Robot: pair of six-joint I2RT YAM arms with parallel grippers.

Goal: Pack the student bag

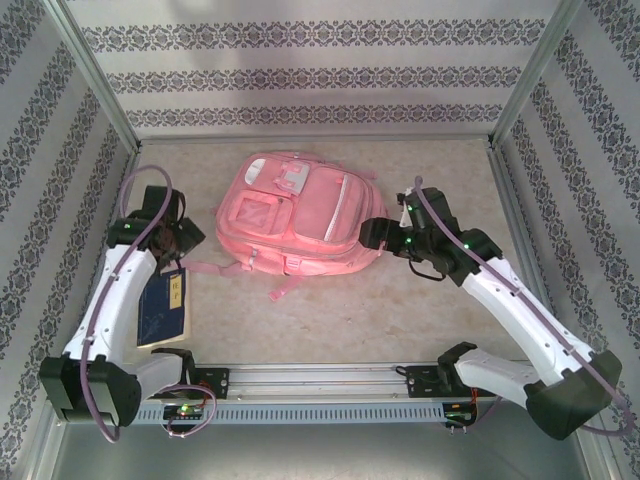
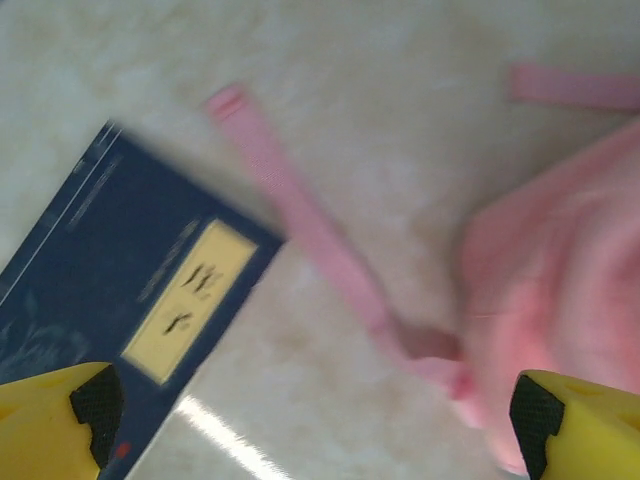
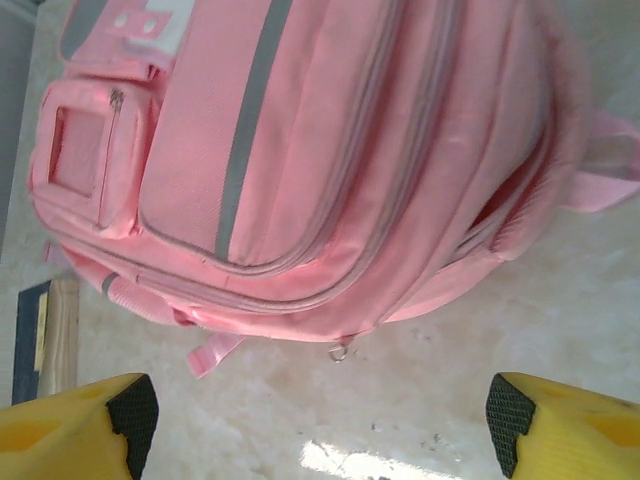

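Packing looks barely begun: the student bag lies at centre frame on the counter, the blue book waits outside at lower left, and the left fingers and right fingers both gape empty.

The student bag lies flat on the table, toward the far middle, with the left gripper near its left side and the right gripper at its right side. A book lies on the table to the near left of the bag, partly beneath the left arm. A strap runs from the bag across the table, passing just beside a corner of the book.
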